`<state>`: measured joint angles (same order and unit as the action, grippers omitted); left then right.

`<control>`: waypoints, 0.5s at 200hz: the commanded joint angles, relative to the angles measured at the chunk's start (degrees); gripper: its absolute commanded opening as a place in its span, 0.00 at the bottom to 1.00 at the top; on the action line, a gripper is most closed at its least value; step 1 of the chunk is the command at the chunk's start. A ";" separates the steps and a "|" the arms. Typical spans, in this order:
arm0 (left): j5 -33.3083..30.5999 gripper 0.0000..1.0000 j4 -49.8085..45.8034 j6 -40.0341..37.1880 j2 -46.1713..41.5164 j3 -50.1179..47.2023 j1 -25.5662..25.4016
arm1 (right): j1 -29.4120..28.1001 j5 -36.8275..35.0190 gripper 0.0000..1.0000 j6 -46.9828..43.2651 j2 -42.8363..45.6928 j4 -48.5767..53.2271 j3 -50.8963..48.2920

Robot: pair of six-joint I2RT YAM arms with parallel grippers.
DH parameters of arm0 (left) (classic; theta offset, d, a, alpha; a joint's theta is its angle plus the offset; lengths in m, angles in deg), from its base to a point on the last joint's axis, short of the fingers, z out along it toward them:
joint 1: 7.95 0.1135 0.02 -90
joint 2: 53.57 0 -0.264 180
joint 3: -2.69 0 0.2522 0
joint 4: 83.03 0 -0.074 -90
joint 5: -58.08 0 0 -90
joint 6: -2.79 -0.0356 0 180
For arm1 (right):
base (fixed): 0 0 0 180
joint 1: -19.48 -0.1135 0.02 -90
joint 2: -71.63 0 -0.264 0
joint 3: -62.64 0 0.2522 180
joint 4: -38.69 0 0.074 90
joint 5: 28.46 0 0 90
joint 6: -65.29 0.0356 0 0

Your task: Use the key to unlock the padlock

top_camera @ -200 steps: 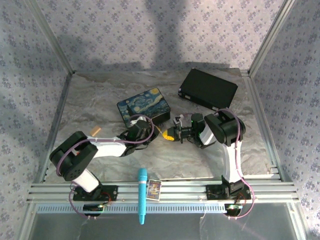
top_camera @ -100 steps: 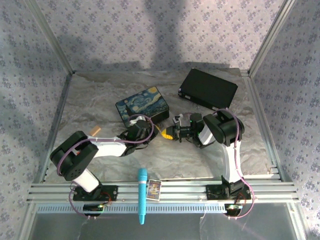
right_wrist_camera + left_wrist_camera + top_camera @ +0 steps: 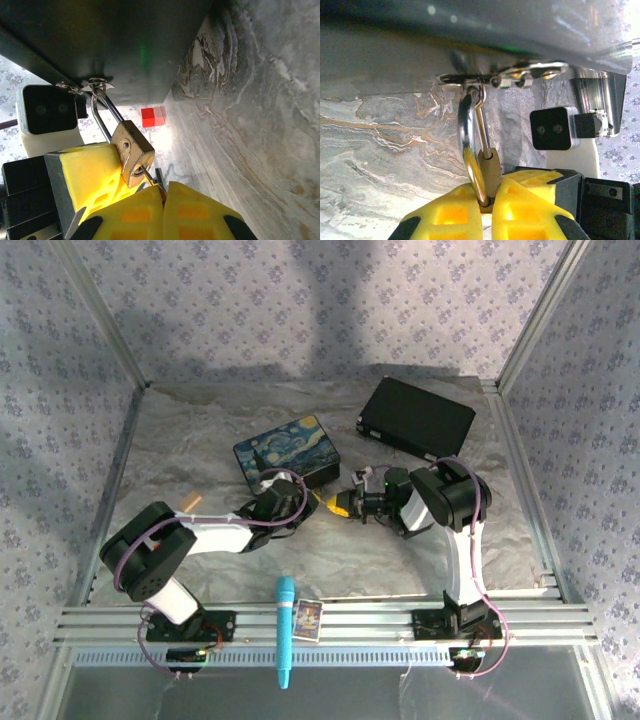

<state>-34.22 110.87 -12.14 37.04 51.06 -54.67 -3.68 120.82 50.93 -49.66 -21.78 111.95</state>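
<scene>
Padlock (image 3: 132, 147) hangs by its shackle (image 3: 468, 135) from the latch (image 3: 470, 78) of the starry tin (image 3: 290, 448), at the tin's 5 o'clock side in the top view. We see the left gripper (image 3: 487, 202) clamped on the brass body, reaching in from 6 o'clock in its own wrist view. The right gripper (image 3: 162, 192) is closed on the key (image 3: 148, 178), whose thin blade points toward 11 o'clock and meets the padlock's lower face. We cannot tell how deep it sits. Both grippers meet tip to tip over the grey surface (image 3: 400, 550).
</scene>
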 commanded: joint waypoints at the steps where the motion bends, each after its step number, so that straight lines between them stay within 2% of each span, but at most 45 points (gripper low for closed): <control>1: 11.03 0.00 3.46 0.25 1.04 1.78 -2.83 | -0.38 -6.54 0.00 -0.32 -0.87 -3.33 1.98; 68: 10.31 0.00 4.37 1.36 3.48 2.34 -3.18 | -5.52 -8.49 0.00 1.02 1.10 -4.87 2.51; 100: 9.08 0.00 2.49 1.55 3.27 2.22 -2.78 | -6.12 -9.15 0.00 -1.80 3.73 -0.86 1.69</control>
<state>-35.67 112.51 -10.87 39.47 51.45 -54.78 -7.00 113.74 50.93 -49.33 -22.13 112.01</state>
